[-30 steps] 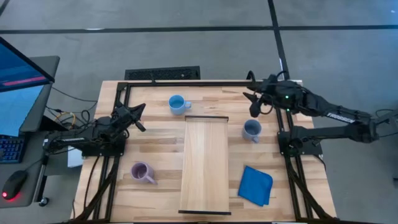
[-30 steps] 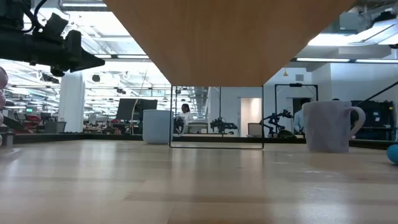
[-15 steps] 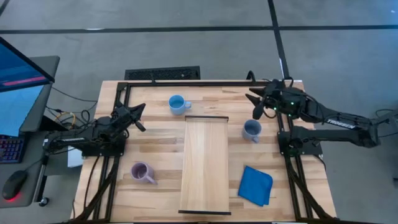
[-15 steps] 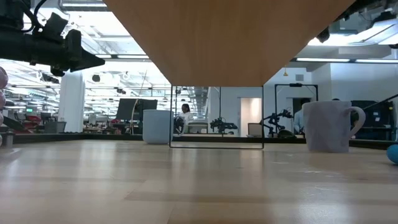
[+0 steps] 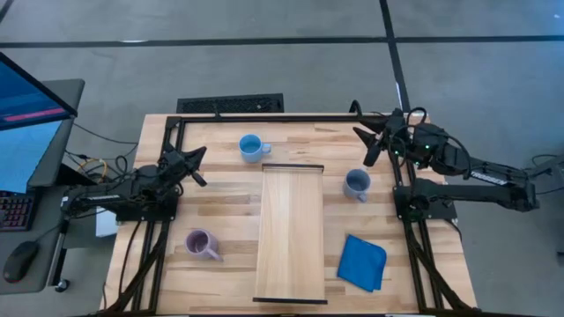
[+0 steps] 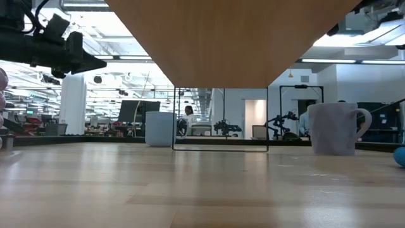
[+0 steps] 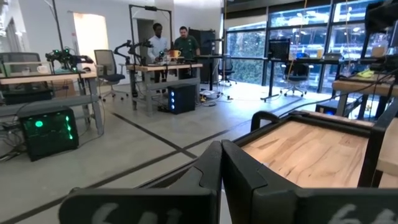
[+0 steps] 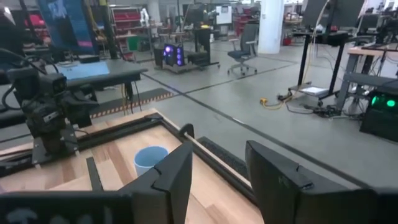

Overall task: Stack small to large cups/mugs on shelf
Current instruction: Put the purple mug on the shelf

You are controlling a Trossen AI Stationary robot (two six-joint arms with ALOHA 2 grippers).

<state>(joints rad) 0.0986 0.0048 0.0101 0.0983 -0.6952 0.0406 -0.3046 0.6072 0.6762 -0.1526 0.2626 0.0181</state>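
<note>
Three mugs stand upright on their bases on the planked table. The bright light blue mug [image 5: 253,146] is at the far side and also shows in the right wrist view [image 8: 151,160]. The grey-blue mug [image 5: 356,183] is right of the shelf [image 5: 291,231], a light-wood board raised above the table. The pale purple mug [image 5: 201,243] is near left. My right gripper [image 5: 362,146] hovers open just beyond the grey-blue mug, above the table. My left gripper [image 5: 197,165] is shut and empty at the table's left side.
A flat blue cloth [image 5: 362,261] lies near right of the shelf. A black frame [image 5: 264,117] runs along the table's far edge and down both sides. In the low view the shelf's underside [image 6: 228,38] fills the top.
My right arm has drawn back a little toward the table's right edge, its gripper staying open above the table beyond the grey-blue mug. The mugs have stayed where they were.
</note>
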